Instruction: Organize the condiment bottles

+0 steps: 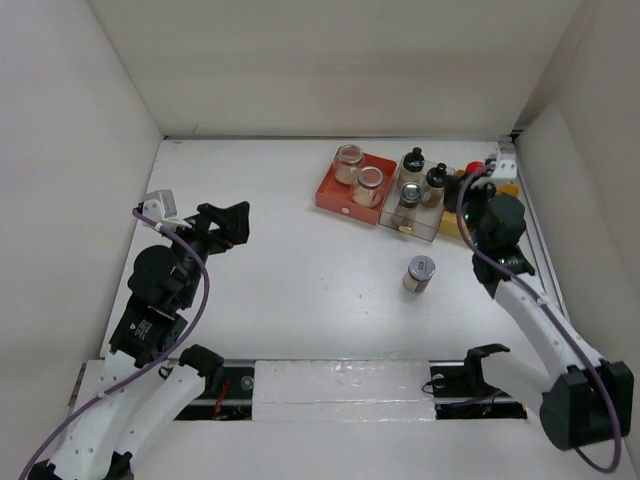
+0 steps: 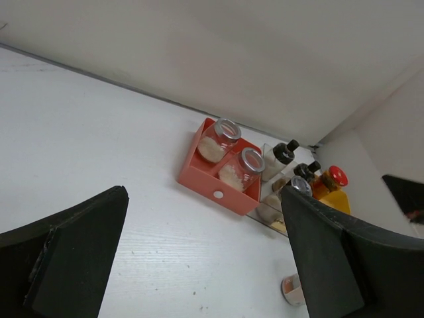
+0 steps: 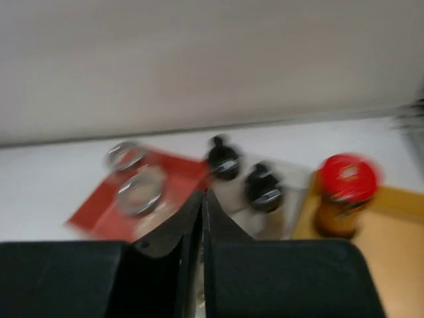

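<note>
the stray silver-lidded glass jar (image 1: 420,272) stands upright on the white counter (image 1: 300,260), nearward-left of my right pincer (image 3: 202,199), pressed together; my left pincer (image 2: 202,199), spread apart, lies farther.

silver-lidded jars (image 1: 349,157) (image 1: 370,181) (image 1: 411,190) (image 1: 420,268) 4; black-capped bottles (image 1: 413,158) (image 1: 435,175) 2; red-lidded bottle (image 1: 474,168) 1; trays (image 1: 338,204) (image 1: 405,226) (image 1: 508,189) 3

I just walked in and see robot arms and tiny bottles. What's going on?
The arms are sorting condiment bottles into trays. Two jars sit in the red tray, black-capped bottles in the clear tray, a red-lidded bottle in the yellow tray. One silver-lidded jar stands alone on the table. Neither arm holds anything: the left end effector is open; the right end effector is shut near the trays.
</note>
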{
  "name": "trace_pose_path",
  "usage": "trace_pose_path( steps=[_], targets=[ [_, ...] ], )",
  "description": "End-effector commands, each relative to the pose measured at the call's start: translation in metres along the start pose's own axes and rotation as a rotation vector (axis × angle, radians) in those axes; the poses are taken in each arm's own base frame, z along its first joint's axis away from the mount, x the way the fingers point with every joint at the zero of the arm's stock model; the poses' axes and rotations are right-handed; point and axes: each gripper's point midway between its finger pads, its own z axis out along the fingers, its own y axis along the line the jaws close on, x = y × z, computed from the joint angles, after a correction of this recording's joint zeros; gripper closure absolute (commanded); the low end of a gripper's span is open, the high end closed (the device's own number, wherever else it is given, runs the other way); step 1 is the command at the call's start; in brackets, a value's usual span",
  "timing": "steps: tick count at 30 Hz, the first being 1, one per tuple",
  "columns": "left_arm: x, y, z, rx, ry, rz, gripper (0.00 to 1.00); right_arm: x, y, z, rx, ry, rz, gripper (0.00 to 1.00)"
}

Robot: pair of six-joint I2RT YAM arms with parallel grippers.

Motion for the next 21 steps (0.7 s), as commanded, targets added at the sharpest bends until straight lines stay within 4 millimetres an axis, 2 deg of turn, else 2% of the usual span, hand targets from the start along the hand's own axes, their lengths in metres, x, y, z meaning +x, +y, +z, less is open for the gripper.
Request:
trace_pose_path(
  steps=[1, 2, 3, 4, 5, 6, 7, 9, 13, 14, 18, 21],
  targets=[
    [-0.021, -0.011, -0.005, 0.047, -0.066, -0.009, 0.05, 0.052, 0.026, -0.037, -0.027, 0.118, 0.035, 0.86],
    [-0.020, -0.013, -0.005, 0.055, -0.061, -0.008, 0.06, 0.071, 0.025, -0.056, -0.027, 0.212, 0.004, 0.72],
    [-0.020, -0.013, -0.005, 0.055, -0.061, -0.008, 0.07, 0.081, 0.029, -0.067, -0.046, 0.265, -0.014, 0.54],
    [-0.019, -0.014, -0.005, 0.064, -0.056, -0.008, 0.09, 0.091, 0.035, -0.079, -0.066, 0.320, -0.025, 0.26],
    [-0.019, -0.014, -0.005, 0.065, -0.056, -0.008, 0.16, 0.096, 0.034, -0.093, -0.072, 0.359, -0.044, 0.16],
    [-0.019, -0.014, -0.005, 0.065, -0.056, -0.008, 0.20, 0.117, 0.029, -0.112, -0.059, 0.467, -0.059, 0.09],
    [-0.018, -0.016, -0.006, 0.072, -0.052, -0.007, 0.24, 0.121, 0.033, -0.120, -0.074, 0.491, -0.067, 0.03],
    [-0.020, -0.017, -0.005, 0.077, -0.059, -0.010, 0.32, 0.148, 0.030, -0.143, -0.078, 0.613, -0.057, 0.00],
    [-0.020, -0.017, -0.005, 0.077, -0.059, -0.010, 0.31, 0.178, 0.041, -0.165, -0.143, 0.756, -0.055, 0.00],
    [-0.021, -0.015, -0.005, 0.069, -0.064, -0.010, 0.28, 0.180, 0.049, -0.165, -0.175, 0.762, -0.057, 0.00],
    [-0.021, -0.015, -0.005, 0.069, -0.064, -0.010, 0.20, 0.197, 0.061, -0.168, -0.217, 0.817, -0.099, 0.00],
    [-0.021, -0.015, -0.005, 0.069, -0.064, -0.010, 0.18, 0.204, 0.058, -0.162, -0.176, 0.821, -0.118, 0.00]
  ],
)
